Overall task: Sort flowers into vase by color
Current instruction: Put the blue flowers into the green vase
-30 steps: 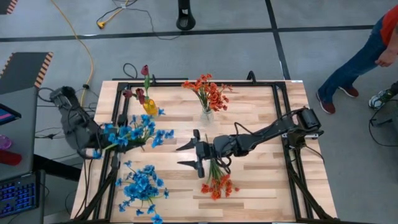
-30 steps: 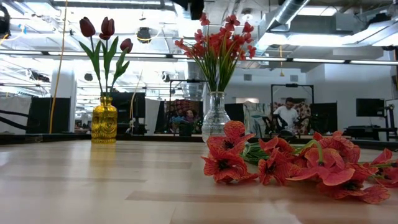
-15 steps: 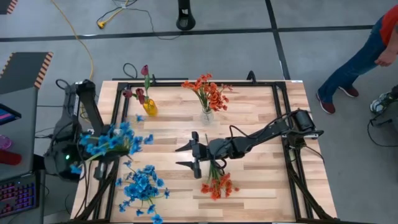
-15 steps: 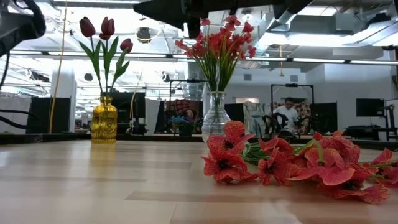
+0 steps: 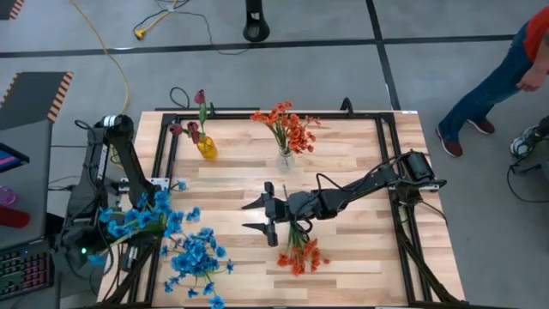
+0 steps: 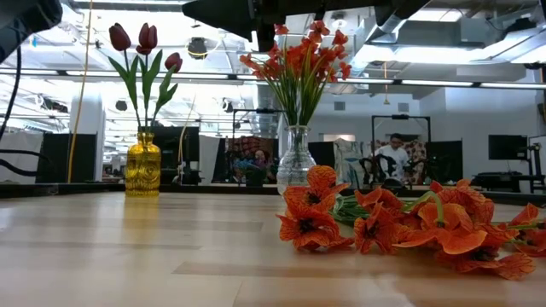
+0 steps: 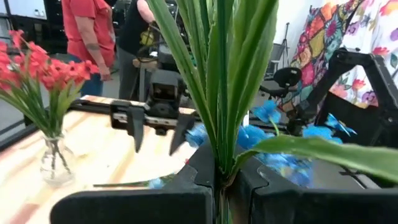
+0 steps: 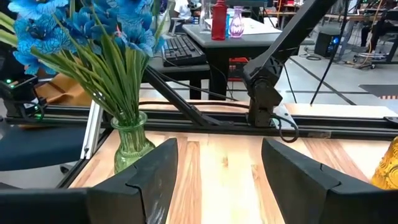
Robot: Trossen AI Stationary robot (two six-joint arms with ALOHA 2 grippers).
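A bunch of blue flowers (image 5: 137,219) hangs over the left edge of the desk (image 5: 343,163), its green stems (image 7: 217,93) clamped between the closed fingers of the left tool (image 7: 219,186). Just beside it, at the front left corner, more blue flowers (image 5: 196,257) stand in a green glass vase (image 8: 132,146). At the back left, dark red tulips (image 6: 141,51) stand upright in a yellow vase (image 6: 142,168). Near the back centre, orange-red flowers (image 6: 294,64) fill a clear glass vase (image 6: 295,162). Another bunch of orange-red flowers (image 5: 300,253) lies flat on the desk towards the front, its stems pointing towards the middle. The right tool (image 5: 268,215) hangs above the middle of the desk, just beside those stems, its fingers (image 8: 158,174) apart and holding nothing. A person (image 5: 506,77) stands on the floor beyond the back right corner of the desk.
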